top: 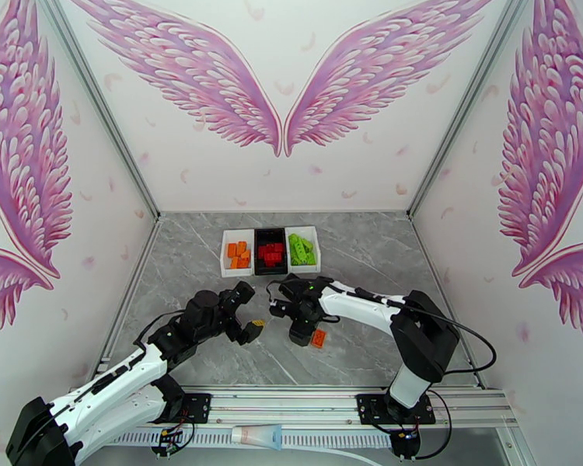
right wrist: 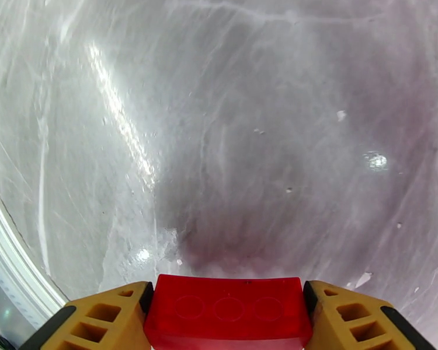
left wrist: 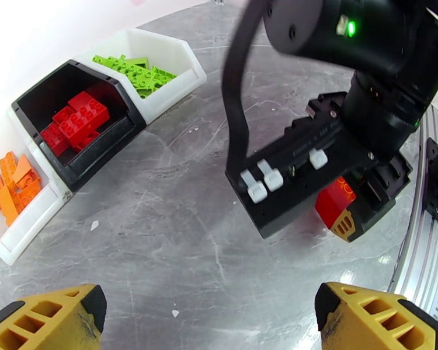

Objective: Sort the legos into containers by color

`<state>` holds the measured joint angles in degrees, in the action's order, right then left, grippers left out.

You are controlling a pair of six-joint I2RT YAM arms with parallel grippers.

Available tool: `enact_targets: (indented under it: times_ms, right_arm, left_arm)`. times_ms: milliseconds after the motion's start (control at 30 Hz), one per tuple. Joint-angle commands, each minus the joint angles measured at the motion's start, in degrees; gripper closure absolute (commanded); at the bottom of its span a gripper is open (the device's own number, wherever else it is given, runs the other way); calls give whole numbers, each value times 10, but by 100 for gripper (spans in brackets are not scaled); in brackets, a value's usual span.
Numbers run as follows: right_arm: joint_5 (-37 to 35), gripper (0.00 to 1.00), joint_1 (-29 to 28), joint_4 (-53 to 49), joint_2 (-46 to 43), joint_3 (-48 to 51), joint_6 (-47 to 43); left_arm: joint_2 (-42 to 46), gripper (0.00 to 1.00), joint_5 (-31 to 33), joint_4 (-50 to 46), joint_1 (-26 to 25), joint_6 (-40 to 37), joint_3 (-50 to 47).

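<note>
Three joined trays stand at the back of the table: a white one (top: 237, 254) with orange legos (left wrist: 14, 182), a black one (top: 270, 252) with red legos (left wrist: 73, 122), and a white one (top: 301, 248) with lime green legos (left wrist: 134, 70). My right gripper (top: 313, 335) is low over the table's middle, shut on a red brick (right wrist: 228, 313) between its yellow fingers (right wrist: 96, 319). The left wrist view shows that same red brick (left wrist: 334, 200) in the right gripper (left wrist: 343, 214). My left gripper (top: 254, 329) hangs open just left of it, fingertips (left wrist: 61, 316) wide apart and nothing between them.
Grey marble tabletop (top: 206, 335) lies bare in front of the trays. A metal rail (top: 330, 399) runs along the near edge, with a white tube (top: 256, 436) below it. Winged walls close in the back and both sides. The right arm's black cable (left wrist: 233, 94) hangs near the left gripper.
</note>
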<state>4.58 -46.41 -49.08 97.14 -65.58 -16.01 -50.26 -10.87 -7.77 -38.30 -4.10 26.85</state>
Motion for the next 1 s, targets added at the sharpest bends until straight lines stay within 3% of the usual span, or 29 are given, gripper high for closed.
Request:
enact_targets:
  times_ms: [0, 167, 433, 800, 967]
  right_arm:
    - [12, 41, 14, 50, -29, -41, 56]
    - [-23, 41, 28, 169, -17, -71, 138]
    - [-103, 42, 73, 306, 93, -177, 260]
    - [-128, 41, 109, 291, 285, -388, 263]
    - [-128, 35, 110, 260, 326, -449, 251]
  left_arm:
    - [15, 1, -2, 3, -2, -1, 2]
    - [23, 1, 12, 25, -2, 8, -12]
    - [23, 1, 34, 74, -1, 23, -28]
    - [28, 1, 57, 94, 2, 34, -35]
    - [29, 1, 58, 97, 5, 31, -34]
